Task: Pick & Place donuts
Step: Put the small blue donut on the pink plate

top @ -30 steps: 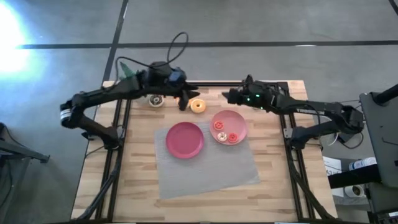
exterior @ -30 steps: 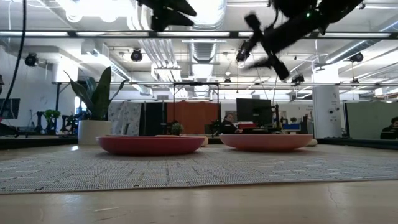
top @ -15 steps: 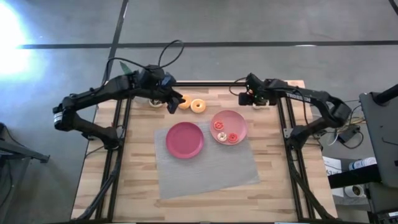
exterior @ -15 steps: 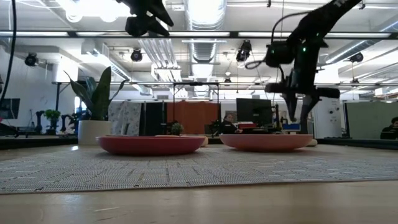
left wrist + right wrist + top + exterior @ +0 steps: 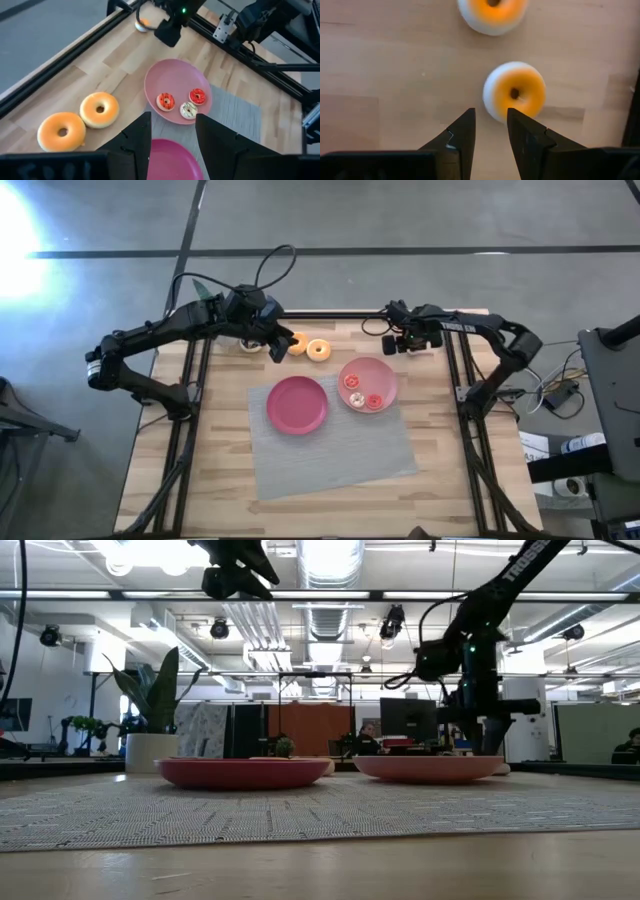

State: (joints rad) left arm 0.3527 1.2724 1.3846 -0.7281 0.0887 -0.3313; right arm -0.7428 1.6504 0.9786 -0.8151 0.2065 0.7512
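At the table's (image 5: 200,470) one o'clock edge, the right gripper (image 5: 489,124) is held spread over a small orange donut (image 5: 515,92); the left gripper (image 5: 171,131), also spread, is poised at eleven o'clock.

Two dark arms w/ black cables, green LED, dark fingers (image 5: 462,134).

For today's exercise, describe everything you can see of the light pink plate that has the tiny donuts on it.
The light pink plate is a round, shallow dish with a smooth matte surface and a low raised rim. It lies flat on the back right corner of the grey woven mat, beside the darker magenta plate. Three tiny donuts sit near one edge: two red and one whitish. No gripper touches it. In the low view it appears as a low bowl-like profile.
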